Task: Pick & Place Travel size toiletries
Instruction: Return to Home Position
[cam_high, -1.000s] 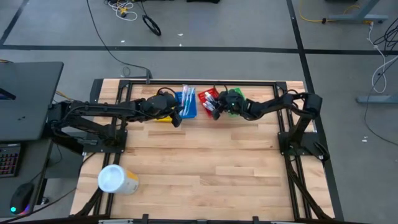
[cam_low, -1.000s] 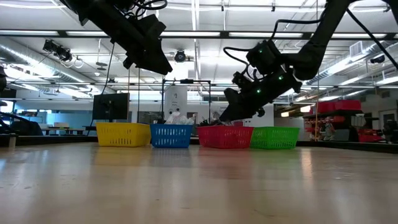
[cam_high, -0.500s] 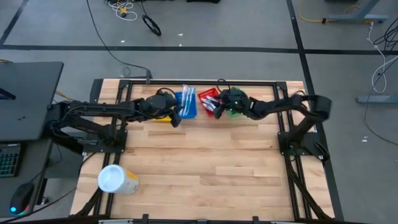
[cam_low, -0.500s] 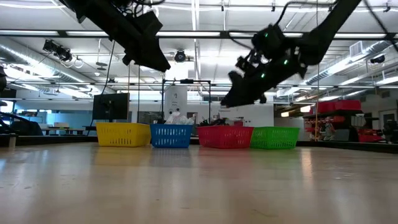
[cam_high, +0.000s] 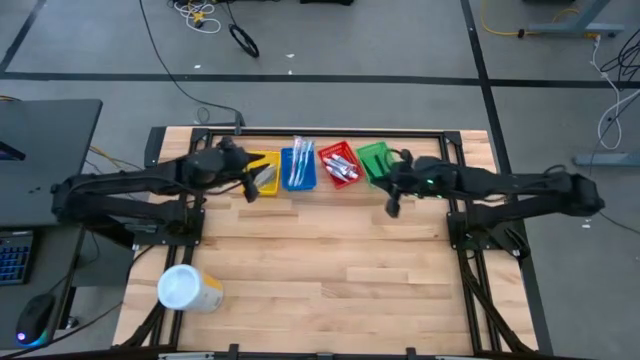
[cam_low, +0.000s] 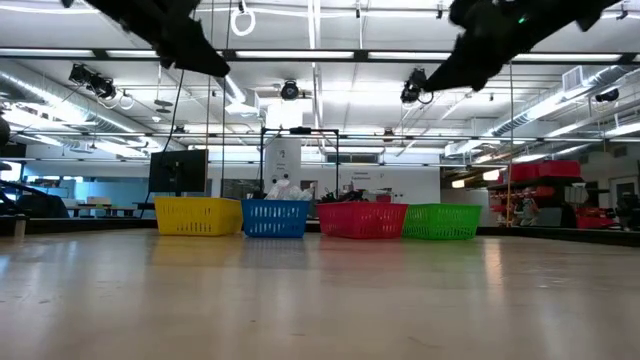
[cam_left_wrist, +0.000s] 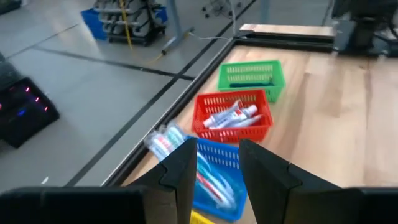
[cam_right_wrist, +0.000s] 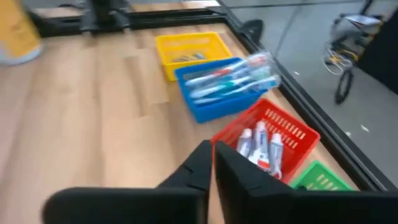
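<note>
Pale wooden planks of the table run bare from the centre out to 6 o'clock, bounded by a black rail. The only thing in that stretch is the big white-and-yellow container near 8 o'clock.

Against the 12 o'clock edge four baskets stand side by side: a yellow basket, a blue basket, a red basket and a green basket. The toothbrushes lie in the blue one, their ends poking over its far rim. White toothpaste tubes with red and blue print lie heaped in the red one; their lettering is too small to read.

At about 11 o'clock the left gripper hangs just on the near side of the yellow basket, its fingers spread apart with nothing between them. At about 1 o'clock the right gripper hangs just on the near side of the green basket, its fingers pressed together and empty. In the low view both arms sit well above the basket rims.
</note>
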